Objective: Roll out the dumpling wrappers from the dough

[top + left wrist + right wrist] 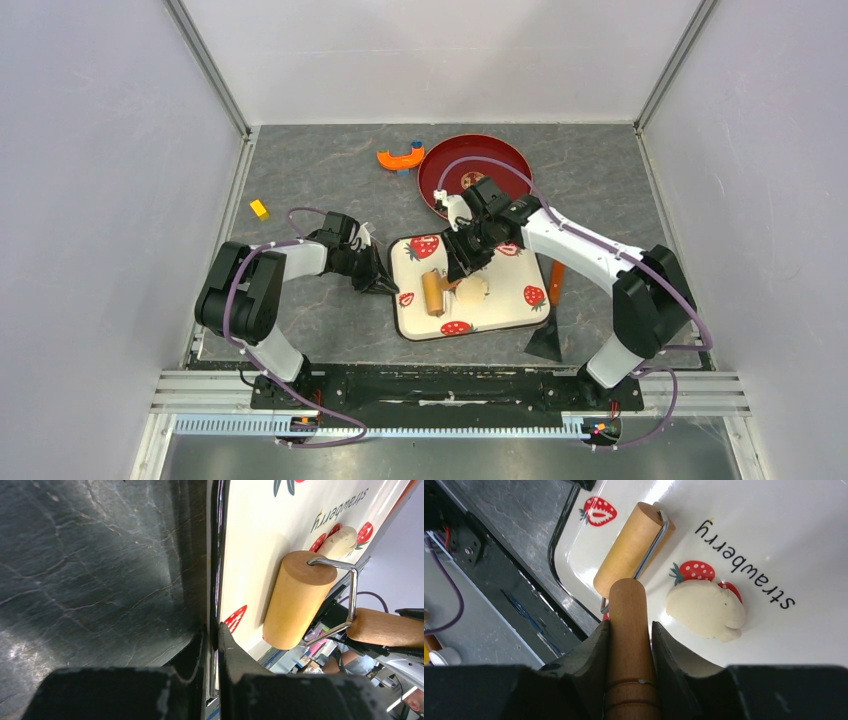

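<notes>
- Right gripper (629,632) is clamped shut on the handle of the roller (630,545), whose barrel is carried just ahead of the fingertips and appears to be held above the tray (774,525).
- Left gripper (214,637) is pressed together on the tray's rim at the edge nearest it, so the tray is judged to be steadied (not lifted, as far as can be told).
- Dough (706,610) is found just ahead of the right gripper, a little to the side away from the left one. It lies beside the barrel, not under it, and whether the two touch cannot be told.
- Only one lump is shown, lying partly flattened as an uneven, thick-looking oval, so it is judged not to be a finished wrapper.
- No wrappers are seen on the tray, and the task is judged to be at an early stage.
- Further passes over the dough are judged to be needed, with thinning and rounding left to do.
</notes>
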Motion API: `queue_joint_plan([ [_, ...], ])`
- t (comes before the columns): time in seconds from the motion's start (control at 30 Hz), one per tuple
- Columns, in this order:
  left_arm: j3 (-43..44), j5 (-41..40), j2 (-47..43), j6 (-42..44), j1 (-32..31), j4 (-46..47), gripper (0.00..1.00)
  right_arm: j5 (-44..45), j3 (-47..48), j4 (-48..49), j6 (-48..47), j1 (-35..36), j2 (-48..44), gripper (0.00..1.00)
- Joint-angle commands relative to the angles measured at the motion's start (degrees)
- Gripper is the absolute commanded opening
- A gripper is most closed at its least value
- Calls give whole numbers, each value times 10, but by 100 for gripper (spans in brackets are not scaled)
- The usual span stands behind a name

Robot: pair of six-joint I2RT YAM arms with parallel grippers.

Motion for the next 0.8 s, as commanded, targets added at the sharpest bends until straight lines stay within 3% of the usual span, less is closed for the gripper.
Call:
queue_joint_plan([
  [0.0, -33, -122, 38, 16, -8, -28, 2, 29, 43, -97, -74, 3, -2, 0],
  [0.3, -5, -116, 35, 42, -8, -63, 2, 13, 179, -126, -41, -9, -13, 0],
  [0.53, 96, -184, 25, 102, -7, -191, 2, 30, 178, -133, -43, -43, -27, 0],
  [0.77, 148, -251, 44, 158, -7, -258, 2, 80, 190, -174, -78, -49, -8, 0],
])
